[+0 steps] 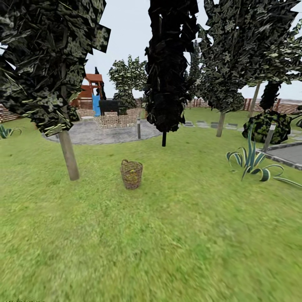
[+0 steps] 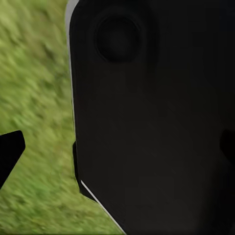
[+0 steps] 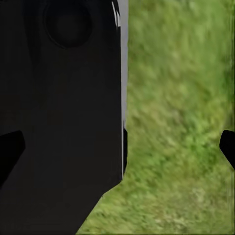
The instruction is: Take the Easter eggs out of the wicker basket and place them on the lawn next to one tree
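Open-weave wicker basket (image 1: 131, 175), patchy grass lawn (image 1: 167, 235)

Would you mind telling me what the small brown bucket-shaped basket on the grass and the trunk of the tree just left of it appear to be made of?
The small brown bucket-shaped basket looks like open-weave wicker: a matte lattice with yellow showing through the gaps. The pale grey-beige tree trunk reads as smooth, dull bark or wood, though the render leaves its texture vague.

Left wrist view: broad matte-black body panel (image 2: 156, 122), rounded corners, thin pale-grey edge trim, 1 shallow circular recess near one end. Black fingertip (image 2: 10, 149) with an angular tip at frame edge.

Right wrist view: matching black panel (image 3: 58, 117), same circular recess, pale edge strip. Black fingertips (image 3: 10, 152) at both frame edges.
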